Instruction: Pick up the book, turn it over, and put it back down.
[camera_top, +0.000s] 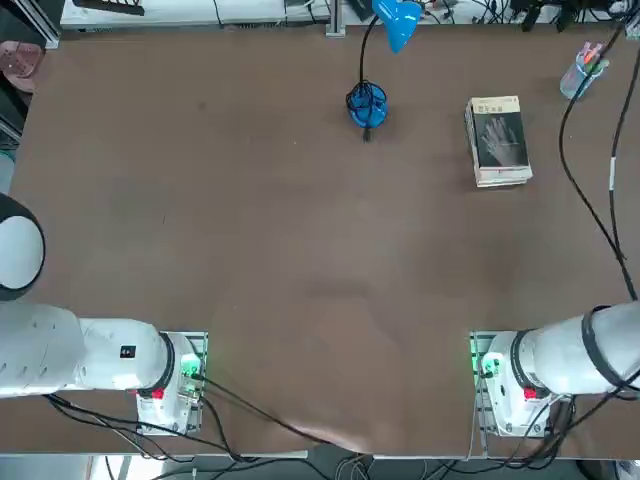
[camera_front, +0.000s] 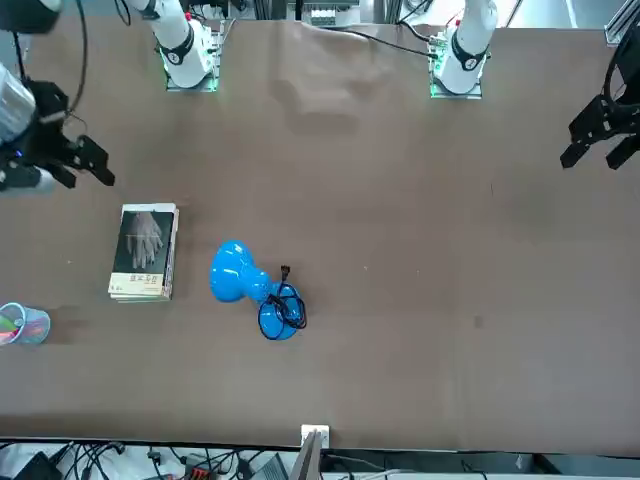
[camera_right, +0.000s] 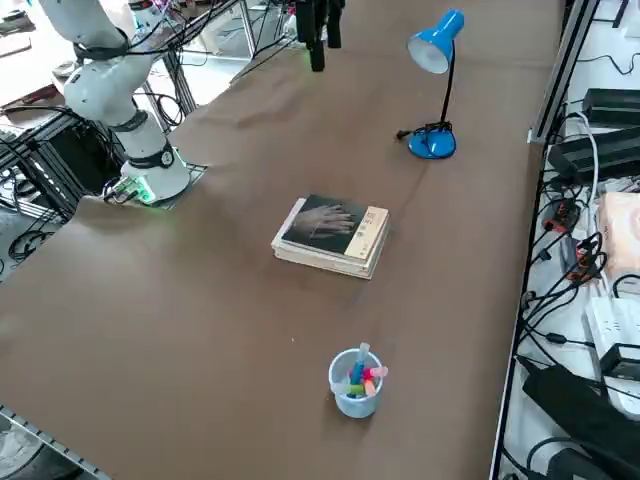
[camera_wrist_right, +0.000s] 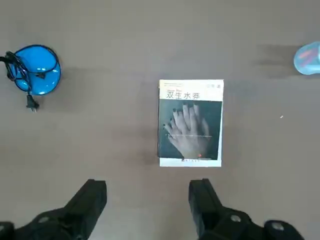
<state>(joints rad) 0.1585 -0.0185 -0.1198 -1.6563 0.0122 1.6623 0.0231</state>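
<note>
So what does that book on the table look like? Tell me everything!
The book is a thin paperback lying flat, face up, on the brown table. Its cover is dark grey with a pale picture of hands, and a cream band with printed characters runs along one end. Pale page edges show along its side. Nothing touches it but the table. The blue lamp and the cup of pens stand apart, and the right gripper hovers open above it.

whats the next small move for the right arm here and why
Probably lower the right gripper toward the book, shifting sideways to centre over it. The wrist view shows its fingers open and well above the table, with the book lying flat, hand-picture cover up and nothing touching it. The book sits off to one side of the gap between the fingers, so lining up comes before any grasp.
</note>
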